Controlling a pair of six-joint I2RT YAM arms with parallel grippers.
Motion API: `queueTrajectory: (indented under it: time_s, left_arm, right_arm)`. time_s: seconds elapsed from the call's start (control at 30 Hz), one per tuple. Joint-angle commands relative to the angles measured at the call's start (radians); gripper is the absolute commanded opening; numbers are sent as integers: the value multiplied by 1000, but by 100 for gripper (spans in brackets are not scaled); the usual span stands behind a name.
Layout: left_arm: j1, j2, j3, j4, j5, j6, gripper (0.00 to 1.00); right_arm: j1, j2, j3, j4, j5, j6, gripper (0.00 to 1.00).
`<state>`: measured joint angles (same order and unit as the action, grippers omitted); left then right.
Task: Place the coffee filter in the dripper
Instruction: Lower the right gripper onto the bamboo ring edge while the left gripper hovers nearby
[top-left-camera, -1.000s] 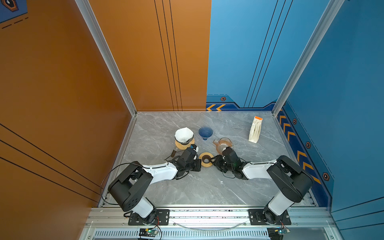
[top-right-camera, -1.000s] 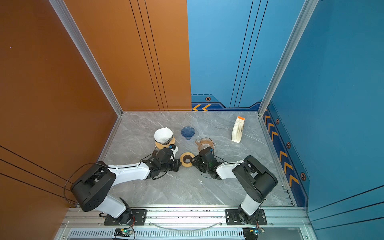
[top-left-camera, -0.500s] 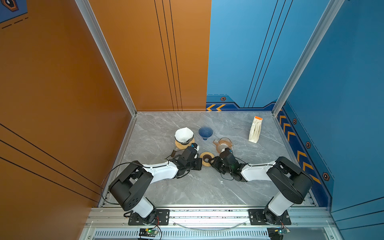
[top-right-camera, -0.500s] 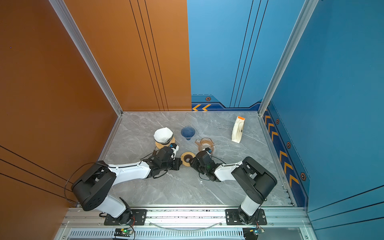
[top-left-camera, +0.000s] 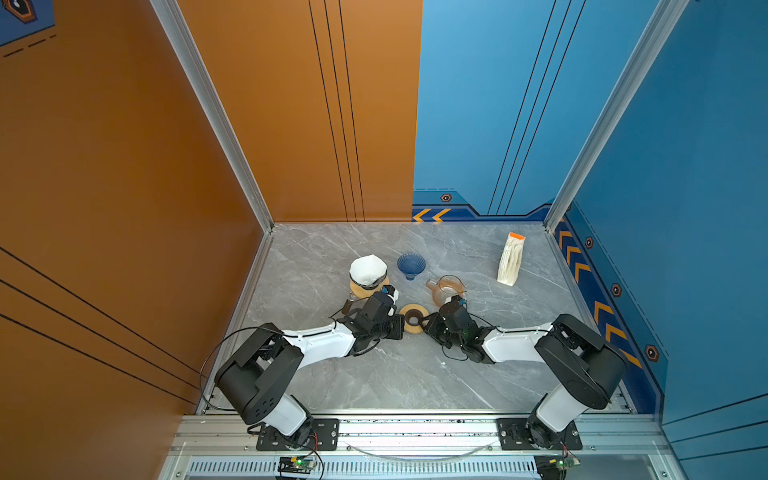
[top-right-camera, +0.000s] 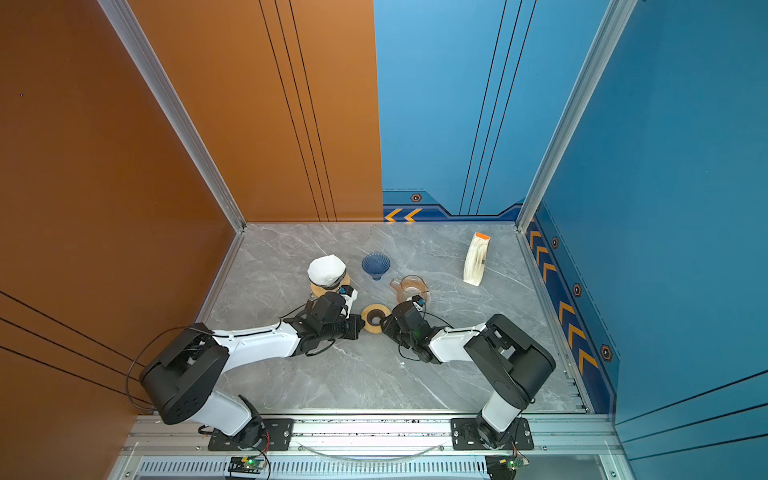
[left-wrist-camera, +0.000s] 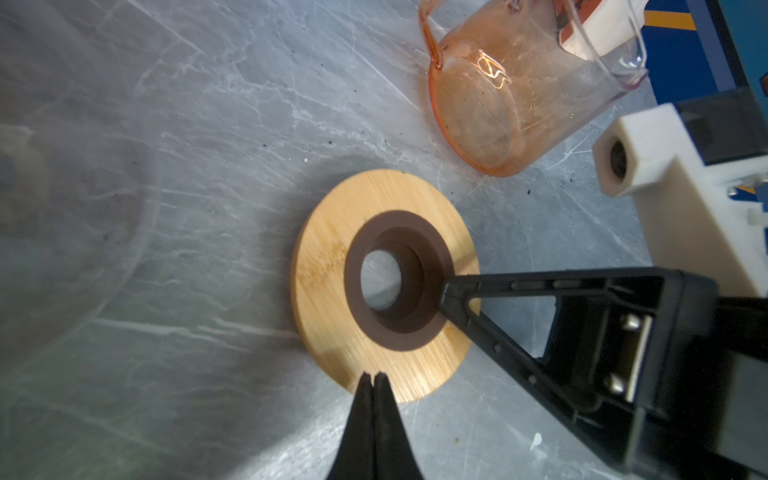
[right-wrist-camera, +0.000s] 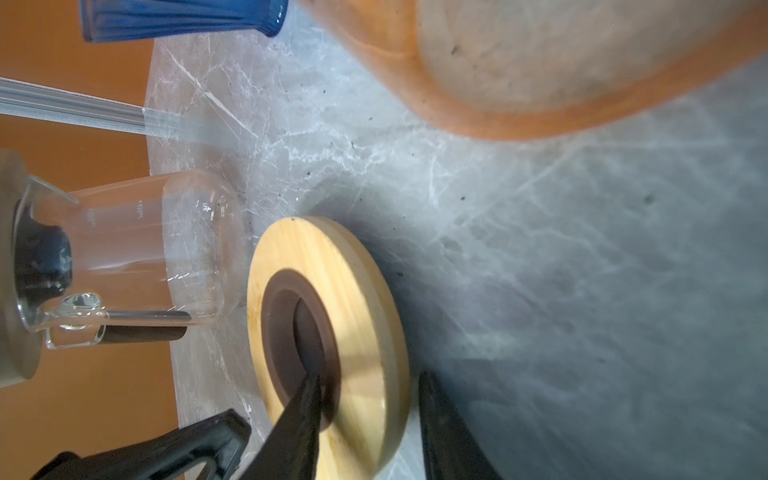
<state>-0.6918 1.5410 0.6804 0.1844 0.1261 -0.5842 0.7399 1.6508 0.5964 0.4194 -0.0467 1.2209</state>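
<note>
A white coffee filter (top-left-camera: 368, 268) (top-right-camera: 326, 268) sits domed on a black-rimmed cone with a wooden collar, on a clear glass carafe (right-wrist-camera: 137, 257). To its right a blue ribbed dripper (top-left-camera: 411, 266) (top-right-camera: 376, 265) (right-wrist-camera: 183, 16) stands empty. Both grippers meet at a loose wooden ring (top-left-camera: 413, 318) (left-wrist-camera: 332, 266) (right-wrist-camera: 365, 316) with a brown centre. My left gripper (top-left-camera: 402, 326) (left-wrist-camera: 372, 376) is shut, its tips at the ring's edge. My right gripper (top-left-camera: 424, 322) (right-wrist-camera: 370, 378) is open astride the ring's rim: one finger (left-wrist-camera: 540, 284) in the hole, one outside with a gap.
An orange-tinted glass jug (top-left-camera: 446, 289) (left-wrist-camera: 498, 95) stands just behind my right gripper. A pack of filters (top-left-camera: 511, 259) (top-right-camera: 477, 259) stands at the back right. Orange wall on the left, blue wall on the right and back.
My right gripper has stayed at the wooden ring, and one finger still sits in its hole. The left arm, the ring and the filter have stayed put.
</note>
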Motion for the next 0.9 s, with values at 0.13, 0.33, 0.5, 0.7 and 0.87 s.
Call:
queueTrajectory:
  time_s: [0.13, 0.33, 0.5, 0.7, 0.87]
  left_arm:
    - [7, 57, 51, -2, 45, 17, 0]
    - [5, 72, 35, -2, 43, 13, 0]
    - [7, 64, 14, -3, 38, 6, 0]
    - [5, 61, -6, -3, 27, 0, 0]
    - [7, 54, -23, -3, 25, -2, 0]
  right_arm:
    - [2, -33, -3, -60, 39, -22, 38]
    - [2, -33, -3, -61, 39, -30, 38]
    - [2, -18, 6, -49, 37, -33, 38]
    - [5, -4, 22, -37, 34, -33, 38]
    - [8, 4, 26, -22, 30, -39, 38]
